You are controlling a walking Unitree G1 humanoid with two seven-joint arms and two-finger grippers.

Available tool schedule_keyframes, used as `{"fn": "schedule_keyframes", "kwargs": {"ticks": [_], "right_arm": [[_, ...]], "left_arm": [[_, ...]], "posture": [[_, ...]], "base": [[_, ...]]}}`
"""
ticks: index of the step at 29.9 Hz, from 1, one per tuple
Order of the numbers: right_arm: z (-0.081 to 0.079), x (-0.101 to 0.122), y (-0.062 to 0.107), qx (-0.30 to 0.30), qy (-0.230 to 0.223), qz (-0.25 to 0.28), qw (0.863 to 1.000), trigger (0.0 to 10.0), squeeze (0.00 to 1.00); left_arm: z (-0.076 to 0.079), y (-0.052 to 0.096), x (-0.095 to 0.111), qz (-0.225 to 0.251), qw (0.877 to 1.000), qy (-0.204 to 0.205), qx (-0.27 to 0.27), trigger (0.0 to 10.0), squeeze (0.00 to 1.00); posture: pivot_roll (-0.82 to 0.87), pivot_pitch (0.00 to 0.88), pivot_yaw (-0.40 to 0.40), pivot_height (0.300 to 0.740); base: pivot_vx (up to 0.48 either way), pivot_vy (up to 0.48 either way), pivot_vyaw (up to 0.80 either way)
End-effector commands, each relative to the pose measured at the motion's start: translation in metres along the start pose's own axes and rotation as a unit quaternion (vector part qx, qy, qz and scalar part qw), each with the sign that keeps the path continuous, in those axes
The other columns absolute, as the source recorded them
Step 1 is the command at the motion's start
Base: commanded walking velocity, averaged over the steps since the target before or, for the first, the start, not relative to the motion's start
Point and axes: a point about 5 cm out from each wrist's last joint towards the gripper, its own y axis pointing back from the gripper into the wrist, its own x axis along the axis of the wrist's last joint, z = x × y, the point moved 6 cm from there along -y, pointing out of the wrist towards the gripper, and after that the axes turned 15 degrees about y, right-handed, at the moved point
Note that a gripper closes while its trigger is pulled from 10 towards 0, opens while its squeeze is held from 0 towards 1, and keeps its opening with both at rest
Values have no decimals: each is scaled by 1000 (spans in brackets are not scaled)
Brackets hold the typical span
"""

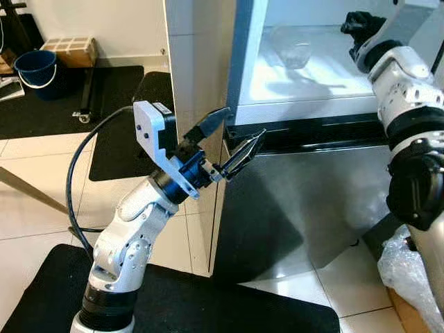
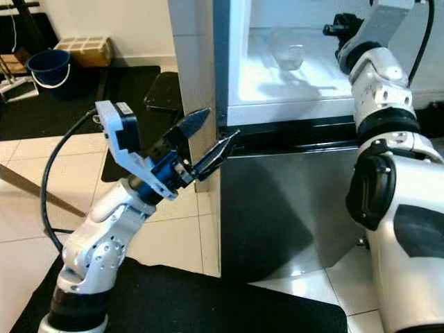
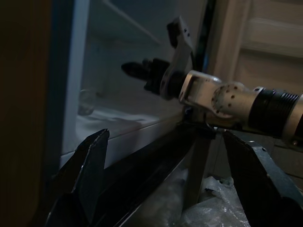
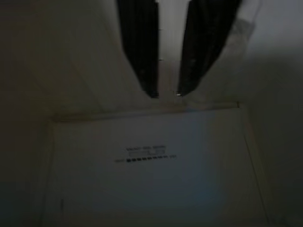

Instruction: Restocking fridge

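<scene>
The fridge (image 1: pixel 291 208) is seen with its upper compartment open and lit, above a steel lower door. A clear glass bowl (image 1: pixel 293 53) is set on the white shelf (image 1: pixel 312 80) inside, toward the shelf's back edge. The left tool (image 1: pixel 232 139) is held in the air in front of the fridge's left front corner, level with the dark strip under the shelf's front edge; its two black fingers (image 1: pixel 209 123) are spread well apart and nothing is held between them. The right tool (image 1: pixel 361 28) is reached into the open compartment above the shelf, near the bowl but apart from it. In the right wrist view its fingers (image 4: pixel 139 47) are seen close together, with a narrow gap, and nothing is gripped. A blue bucket (image 1: pixel 36 69) and a cardboard box (image 1: pixel 69 50) are seen on the floor by the far wall.
</scene>
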Motion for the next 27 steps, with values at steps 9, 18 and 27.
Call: {"fn": "schedule_keyframes", "kwargs": {"ticks": [9,18,27], "right_arm": [[10,-12,14,43,-55,45,997,10000,1000],[21,-33,35,89,-79,70,990,10000,1000],[15,-31,54,151,-108,140,973,10000,0]], "left_arm": [[4,-1,-8,-14,1000,9,-26,10000,0],[3,0,-17,-23,999,17,-34,10000,0],[-4,4,-26,-36,999,16,-26,10000,0]], "posture": [[84,0,1,740],[63,0,9,740],[49,0,7,740]], "base": [[0,0,0],[0,0,0],[0,0,0]]}}
